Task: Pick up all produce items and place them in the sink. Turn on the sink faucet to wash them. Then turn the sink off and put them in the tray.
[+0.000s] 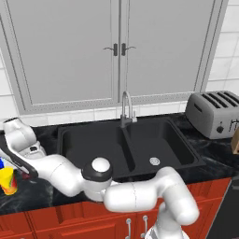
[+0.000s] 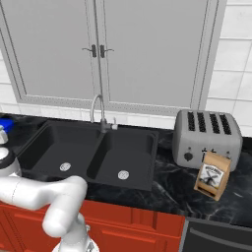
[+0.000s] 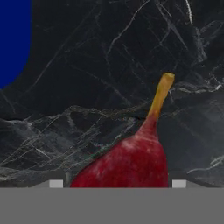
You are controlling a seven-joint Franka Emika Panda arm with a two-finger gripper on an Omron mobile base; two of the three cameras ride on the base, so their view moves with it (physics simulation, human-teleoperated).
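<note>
In the hand view a dark-red roundish fruit [image 3: 127, 164] with a yellow stem lies on the black marble counter. My gripper [image 3: 117, 183] is open, with one fingertip on each side of the fruit and a narrow gap at each. The blue tray [image 3: 13, 39] shows at the top left corner, apart from the fruit. My arm stretches to the far left of the counter, left of the black double sink [image 1: 93, 130], which has nothing in its basins. The grey gooseneck faucet [image 1: 126, 107] stands behind the divider, with no water running.
A yellow cup [image 1: 8, 181] with an orange band stands at the counter's left end, just below my wrist. A silver toaster [image 2: 209, 133] and a brown coffee bag [image 2: 213, 174] sit right of the sink [image 2: 49, 142]. Grey cabinet doors hang above.
</note>
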